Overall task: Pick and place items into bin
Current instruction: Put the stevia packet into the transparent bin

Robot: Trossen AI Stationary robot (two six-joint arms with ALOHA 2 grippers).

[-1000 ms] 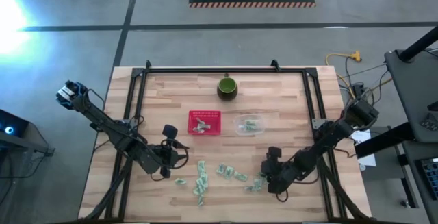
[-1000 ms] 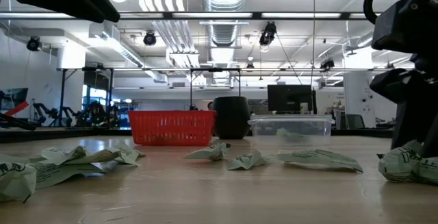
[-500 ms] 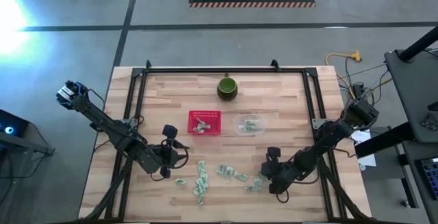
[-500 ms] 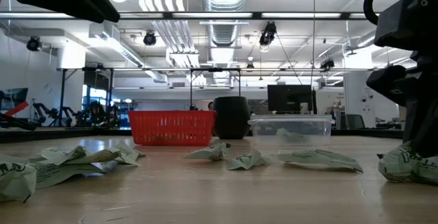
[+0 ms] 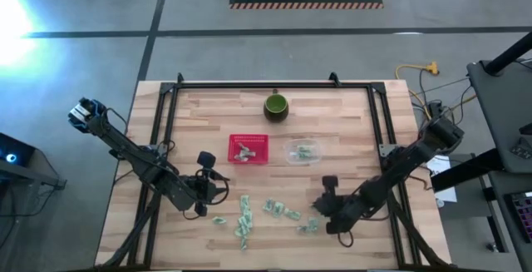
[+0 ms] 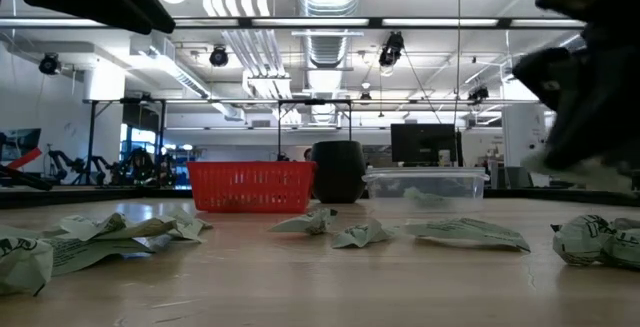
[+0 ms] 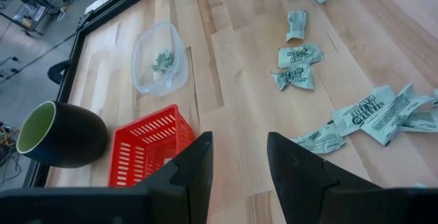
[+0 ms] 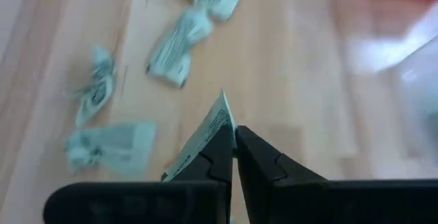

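Observation:
Several pale green-and-white wrapped items (image 5: 246,215) lie scattered on the wooden table near its front middle, and show in the left wrist view as items (image 7: 294,63). My right gripper (image 5: 316,211) is among them at the right, shut on one item (image 8: 217,120) and raised off the table. It is blurred in the low view as the right gripper (image 6: 585,117). My left gripper (image 5: 220,190) waits open to the left of the pile, with nothing between its fingers (image 7: 195,166). A red basket (image 5: 248,148) stands at mid-table. My right gripper pinches a wrapped item between its two fingertips; a pale pointed end (image 8: 220,107) sticks out past the tips. The fingers slant down toward the table from its right. The item is lifted clear of the wood, and its rest shows beside one finger (image 8: 219,152).
A clear plastic tub (image 5: 302,151) with a few pieces in it stands right of the basket. A dark green cup (image 5: 277,106) is near the far edge. A black frame (image 5: 266,83) runs along the far and side edges. More items (image 6: 600,239) lie under the raised right gripper.
My right gripper has shut on one wrapped item, rolled its wrist and risen from the table, lifting that item clear. The other items stay where they were.

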